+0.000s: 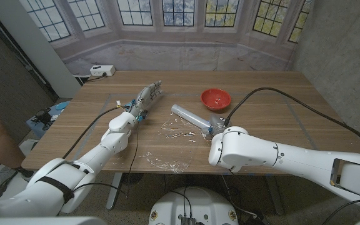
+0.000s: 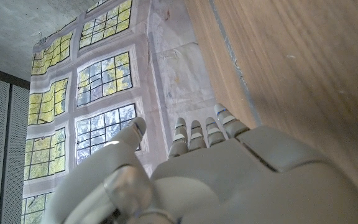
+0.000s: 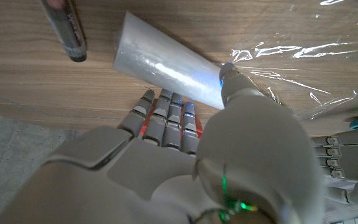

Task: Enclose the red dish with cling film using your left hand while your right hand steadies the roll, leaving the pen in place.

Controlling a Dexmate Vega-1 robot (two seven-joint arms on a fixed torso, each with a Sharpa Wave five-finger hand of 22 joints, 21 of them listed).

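Nearest you, crumpled film (image 1: 180, 133) lies loose on the bench (image 1: 280, 119), pulled out ahead of the wrap. Your right hand (image 1: 216, 123) sits against the roll (image 1: 189, 115) to pin it; whether its fingers (image 3: 166, 106) actually clamp it I cannot tell. Farther out, your left hand (image 1: 146, 95) reaches forward, fingers (image 2: 197, 132) straight, close together, holding nothing. Beyond the roll, the red dish (image 1: 215, 99) waits uncovered.

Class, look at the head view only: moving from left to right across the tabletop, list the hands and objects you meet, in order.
Left hand → loose cling film sheet → cling film roll → red dish. The right hand sits at the roll's near end, overlapping it, so I leave it out of the order.
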